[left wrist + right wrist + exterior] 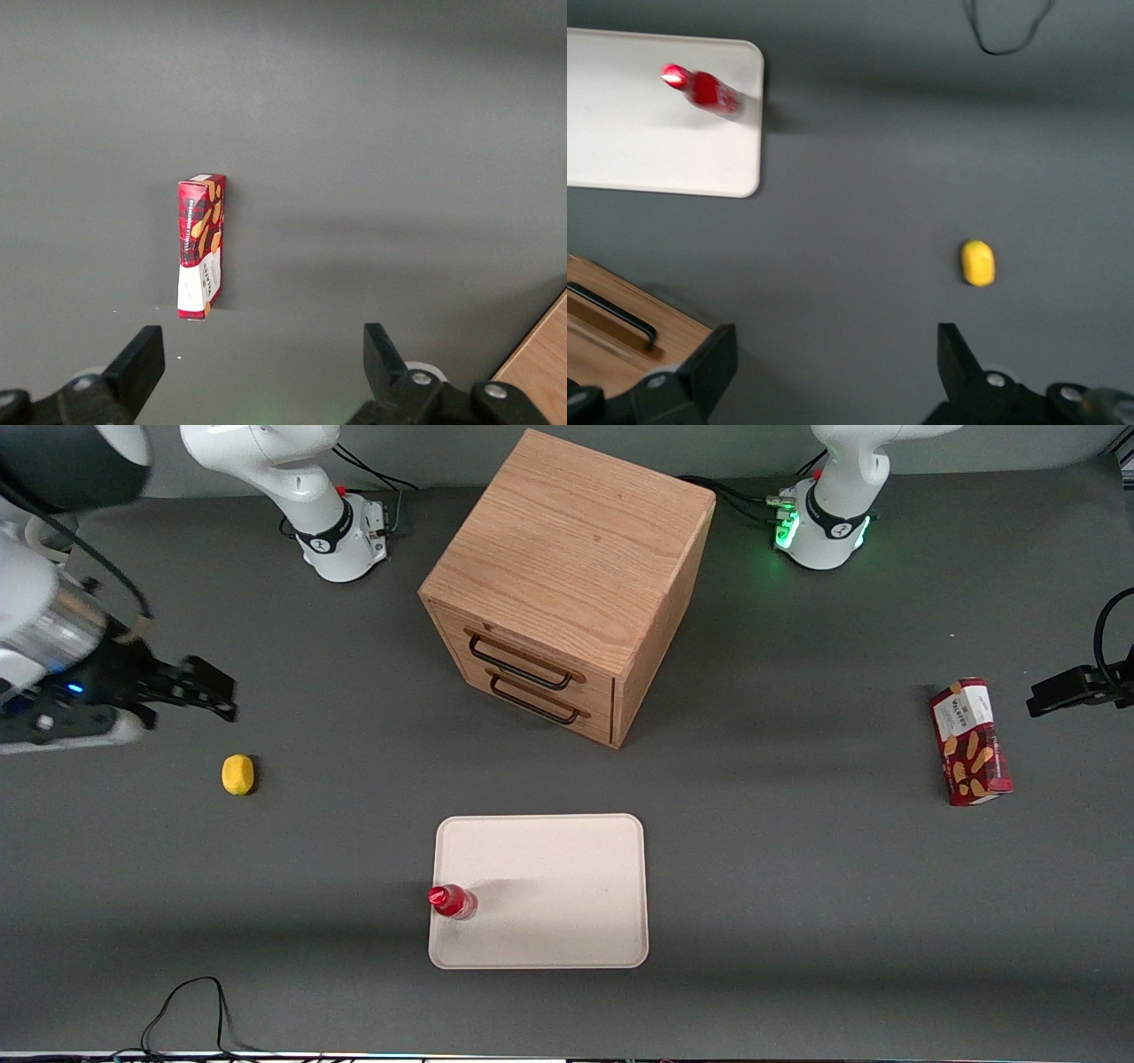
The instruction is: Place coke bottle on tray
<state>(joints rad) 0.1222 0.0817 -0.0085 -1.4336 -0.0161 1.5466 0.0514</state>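
Standing upright on the cream tray [567, 868], near its edge toward the working arm, we see the glossy red coke bottle [453, 902]. Lemon [237, 774] and wood drawer cabinet [567, 584] sit apart on dark grey counter [797, 886]. Claw [199, 688] hangs w/ fingers apart, empty, above counter near lemon.

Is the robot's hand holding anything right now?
No, nothing. The gripper is open and empty, up near the lemon. The coke bottle already stands on the tray.
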